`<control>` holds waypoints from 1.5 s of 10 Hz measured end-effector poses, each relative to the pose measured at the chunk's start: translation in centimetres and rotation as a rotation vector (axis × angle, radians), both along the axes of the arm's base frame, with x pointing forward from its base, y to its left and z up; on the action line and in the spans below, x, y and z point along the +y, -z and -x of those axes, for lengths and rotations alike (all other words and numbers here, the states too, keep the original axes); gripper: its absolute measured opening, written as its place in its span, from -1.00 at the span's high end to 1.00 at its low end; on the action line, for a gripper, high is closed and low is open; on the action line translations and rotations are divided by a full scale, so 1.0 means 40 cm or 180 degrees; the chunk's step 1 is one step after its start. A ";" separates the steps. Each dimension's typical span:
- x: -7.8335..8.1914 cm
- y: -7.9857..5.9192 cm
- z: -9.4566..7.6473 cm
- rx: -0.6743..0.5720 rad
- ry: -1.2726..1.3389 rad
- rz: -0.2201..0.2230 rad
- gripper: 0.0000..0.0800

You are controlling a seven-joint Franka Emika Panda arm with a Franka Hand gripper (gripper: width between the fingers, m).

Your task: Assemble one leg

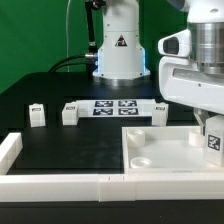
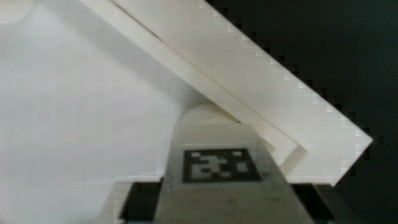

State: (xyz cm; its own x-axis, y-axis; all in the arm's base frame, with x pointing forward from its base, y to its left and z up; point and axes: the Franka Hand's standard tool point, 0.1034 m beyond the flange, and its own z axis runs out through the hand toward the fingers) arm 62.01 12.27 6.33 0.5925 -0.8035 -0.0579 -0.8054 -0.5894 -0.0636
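My gripper hangs over the far right part of the large white panel and is shut on a leg, a small white block with a black-and-white tag. In the wrist view the leg sits between my two dark fingers, tag side facing the camera, just above the panel's floor near its raised rim. I cannot tell whether the leg touches the panel. Three more legs stand on the black table: two at the exterior view's left and one near the panel's back edge.
The marker board lies behind the legs, in front of the robot base. Long white rim bars lie along the table's front and left edge. A round socket shows in the panel's near left corner.
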 end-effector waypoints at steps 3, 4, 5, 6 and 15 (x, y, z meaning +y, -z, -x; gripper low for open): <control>0.006 0.000 0.001 0.0033 0.0346 -0.0050 -0.27; 0.006 0.000 0.001 0.0020 0.0215 -0.0048 -0.27; 0.007 -0.001 0.001 0.0003 0.0046 -0.0046 -0.55; 0.009 -0.002 0.001 -0.0031 -0.0304 -0.0041 -0.60; -0.001 0.001 0.001 -0.0253 -0.3796 0.0176 -0.62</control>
